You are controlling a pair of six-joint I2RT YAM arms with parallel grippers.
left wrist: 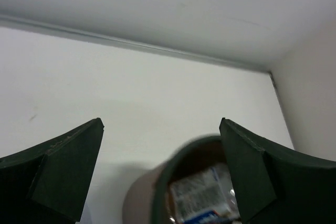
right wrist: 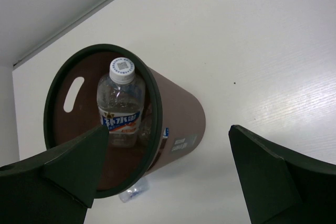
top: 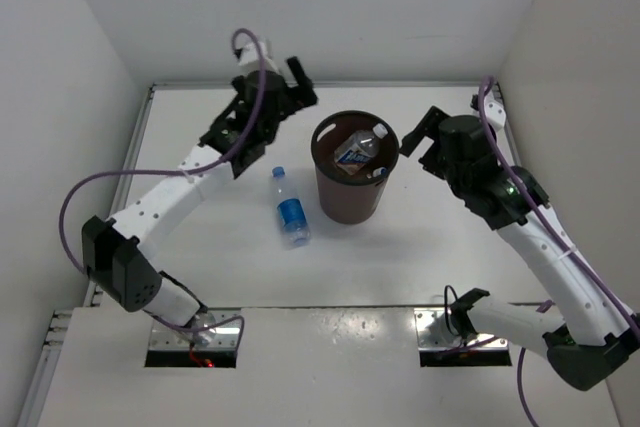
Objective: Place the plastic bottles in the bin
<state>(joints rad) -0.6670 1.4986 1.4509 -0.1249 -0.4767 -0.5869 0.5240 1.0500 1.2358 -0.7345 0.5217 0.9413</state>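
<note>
Lying in bin [top: 345, 202], bottle [top: 357, 150], near left hand [top: 300, 87]

A white tabletop [top: 450, 247] carries two things. A dark brown round bin [top: 348, 202] stands upright near its middle. A clear plastic bottle [top: 291, 209] with a blue label lies on its side just left of the bin, not touching it, cap pointing toward the far wall.
</note>
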